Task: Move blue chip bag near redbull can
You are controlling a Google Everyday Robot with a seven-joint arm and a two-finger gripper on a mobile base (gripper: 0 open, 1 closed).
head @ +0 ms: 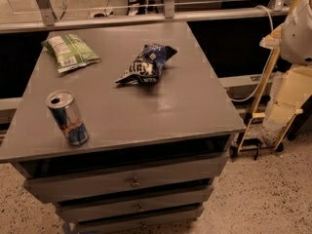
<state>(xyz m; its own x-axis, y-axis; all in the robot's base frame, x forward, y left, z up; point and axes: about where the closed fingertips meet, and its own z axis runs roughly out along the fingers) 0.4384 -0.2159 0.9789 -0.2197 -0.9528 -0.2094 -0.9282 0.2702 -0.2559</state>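
The blue chip bag (pixel 145 65) lies on the surface (pixel 195 101), well apart from the upright redbull can (pixel 68 118) at front left. The pincer is in view at the right edge, and it is open.

Crumpled blue chip bag (pixel 145 65) lies apart from upright redbull can (pixel 68 118).

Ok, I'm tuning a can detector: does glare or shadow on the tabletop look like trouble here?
Camera view: warm, dim lighting; a pale sheen on the tabletop in front of the blue chip bag; the redbull can has a silver top that catches light; deep shadow fills the gap under the tabletop; the gripper is in view at the right edge.
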